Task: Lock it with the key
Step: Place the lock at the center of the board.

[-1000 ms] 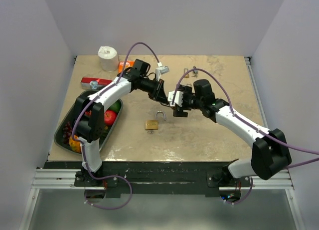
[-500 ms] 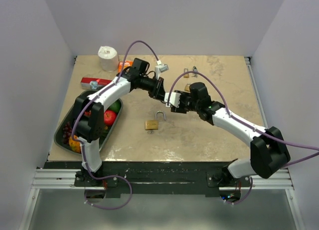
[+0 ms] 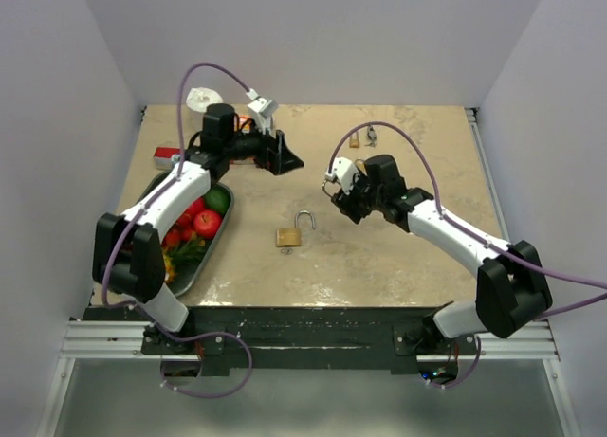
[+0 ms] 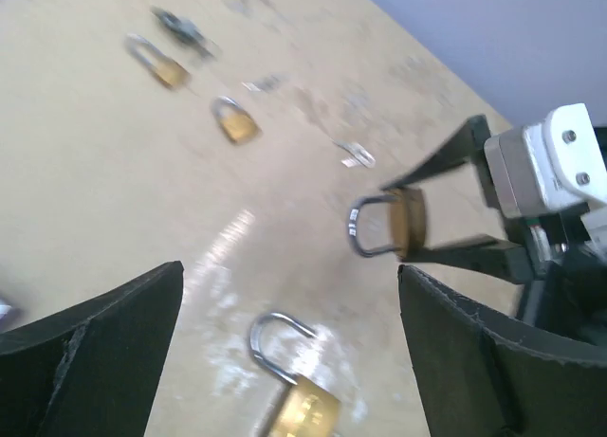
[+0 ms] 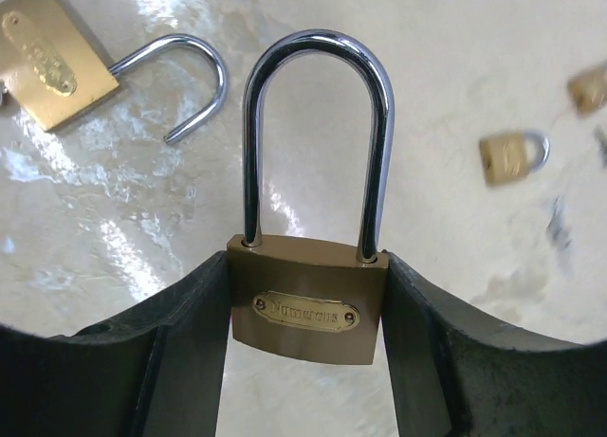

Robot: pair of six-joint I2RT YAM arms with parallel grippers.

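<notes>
A brass padlock (image 5: 306, 309) with its tall steel shackle shut stands upright at lower centre of the right wrist view, its body pinched in the right claw (image 5: 307, 283). A second padlock (image 5: 45, 56), shackle swung open, lies flat on the worktop (image 5: 455, 67) at upper left. The speck beside it in the overhead view may be the key (image 3: 286, 250).

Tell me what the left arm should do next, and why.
Probably reach the left gripper toward the dark key-like item at the far edge: its jaws stand open and empty, while the right gripper clamps a padlock by its body.
</notes>
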